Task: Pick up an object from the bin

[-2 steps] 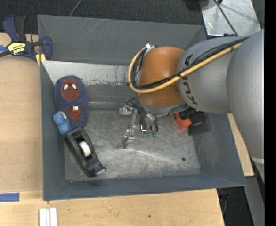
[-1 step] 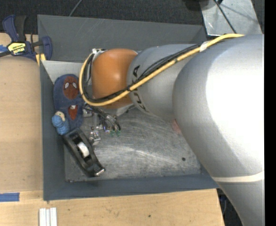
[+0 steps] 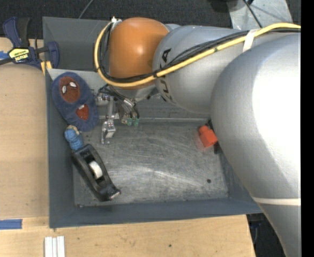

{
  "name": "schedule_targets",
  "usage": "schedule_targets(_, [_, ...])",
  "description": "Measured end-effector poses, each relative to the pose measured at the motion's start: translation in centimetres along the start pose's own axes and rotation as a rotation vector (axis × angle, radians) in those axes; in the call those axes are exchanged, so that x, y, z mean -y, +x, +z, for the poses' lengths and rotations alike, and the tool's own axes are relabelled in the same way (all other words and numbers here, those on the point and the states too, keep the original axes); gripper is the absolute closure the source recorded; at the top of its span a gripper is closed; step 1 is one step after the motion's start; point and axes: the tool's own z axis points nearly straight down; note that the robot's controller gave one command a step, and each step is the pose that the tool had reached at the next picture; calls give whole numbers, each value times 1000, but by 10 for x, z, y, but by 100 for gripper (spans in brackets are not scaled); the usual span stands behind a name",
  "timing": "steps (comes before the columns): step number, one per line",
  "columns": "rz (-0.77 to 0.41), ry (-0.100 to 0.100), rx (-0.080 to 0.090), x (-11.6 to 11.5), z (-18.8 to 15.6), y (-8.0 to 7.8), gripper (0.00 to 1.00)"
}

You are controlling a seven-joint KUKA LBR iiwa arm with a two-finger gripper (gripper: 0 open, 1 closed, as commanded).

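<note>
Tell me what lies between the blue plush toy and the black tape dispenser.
In the camera view, a small blue figure lies between the blue plush toy and the black tape dispenser.

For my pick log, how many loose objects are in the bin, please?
4: blue plush toy upper left, small blue figure just below it, black tape dispenser lower left, orange block at right. The arm may hide others.
</note>
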Motion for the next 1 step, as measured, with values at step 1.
schedule_targets(1, [-105,4,11,-16,56,2,0])
